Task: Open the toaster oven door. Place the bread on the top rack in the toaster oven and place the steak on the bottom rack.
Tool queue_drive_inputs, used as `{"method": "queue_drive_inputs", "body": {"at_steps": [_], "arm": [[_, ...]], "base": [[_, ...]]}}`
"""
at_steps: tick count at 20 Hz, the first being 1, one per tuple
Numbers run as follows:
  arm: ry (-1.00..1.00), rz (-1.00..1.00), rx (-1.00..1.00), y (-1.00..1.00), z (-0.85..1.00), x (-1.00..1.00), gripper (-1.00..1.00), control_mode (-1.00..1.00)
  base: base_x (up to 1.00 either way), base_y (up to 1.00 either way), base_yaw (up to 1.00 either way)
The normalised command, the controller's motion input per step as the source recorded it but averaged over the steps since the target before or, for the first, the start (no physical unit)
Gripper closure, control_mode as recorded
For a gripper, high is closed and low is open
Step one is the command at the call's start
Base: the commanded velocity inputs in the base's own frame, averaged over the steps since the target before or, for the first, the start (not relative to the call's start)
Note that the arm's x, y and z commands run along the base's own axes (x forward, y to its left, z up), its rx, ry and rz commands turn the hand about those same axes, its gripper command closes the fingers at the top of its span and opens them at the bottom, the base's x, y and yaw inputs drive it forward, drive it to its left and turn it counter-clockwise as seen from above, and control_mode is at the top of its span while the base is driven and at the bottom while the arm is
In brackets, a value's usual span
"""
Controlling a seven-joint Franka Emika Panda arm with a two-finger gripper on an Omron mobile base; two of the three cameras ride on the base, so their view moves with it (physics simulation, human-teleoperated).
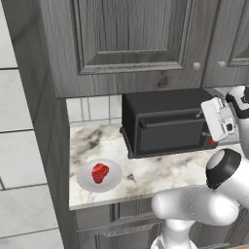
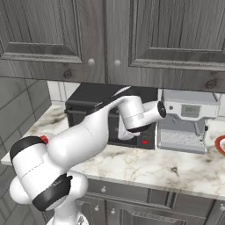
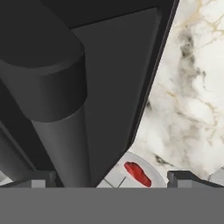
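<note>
The black toaster oven (image 1: pixel 165 121) stands on the marble counter, and its toaster oven door (image 1: pixel 168 136) is shut, hiding the top rack and bottom rack. My gripper (image 1: pixel 210 118) is at the right end of the door's top edge. In the hand view my gripper (image 3: pixel 113 180) is open, with the dark handle bar (image 3: pixel 57 109) close up between the jaws, nearer the left fingertip (image 3: pixel 41 180). The steak (image 1: pixel 100 172), a small red lump, lies on a white plate (image 1: pixel 114 181) to the oven's front left; the steak (image 3: pixel 137 173) shows below the door. The bread is out of view.
A silver coffee machine (image 2: pixel 186 121) stands right of the oven, and a red-rimmed plate (image 2: pixel 220 145) sits at the far right edge. Grey wall cabinets (image 1: pixel 126 44) hang low over the oven. A tall grey cabinet side (image 1: pixel 44 121) bounds the counter (image 1: pixel 160 170) on the left.
</note>
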Motion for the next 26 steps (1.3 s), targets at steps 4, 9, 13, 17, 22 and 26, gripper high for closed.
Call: {"method": "queue_drive_inputs", "body": {"at_steps": [4, 9, 13, 17, 22, 26], "arm": [[0.03, -0.09, 0.00, 0.00, -0.39, -0.22, -1.00, -1.00], [0.01, -0.11, 0.00, 0.04, -0.43, -0.14, -1.00, -1.00], [0.05, -0.18, 0.00, 0.09, -0.43, -0.03, -1.00, -1.00], [0.11, -0.14, 0.00, 0.10, -0.48, 0.07, -1.00, -1.00], [0.19, -0.06, 0.00, 0.06, -0.57, 0.08, -1.00, -1.00], [0.24, 0.00, 0.00, 0.07, -0.77, 0.00, -1.00, -1.00]], "base": [[0.00, 0.00, 0.00], [0.00, 0.00, 0.00], [0.00, 0.00, 0.00], [0.00, 0.00, 0.00], [0.00, 0.00, 0.00], [0.00, 0.00, 0.00]]}}
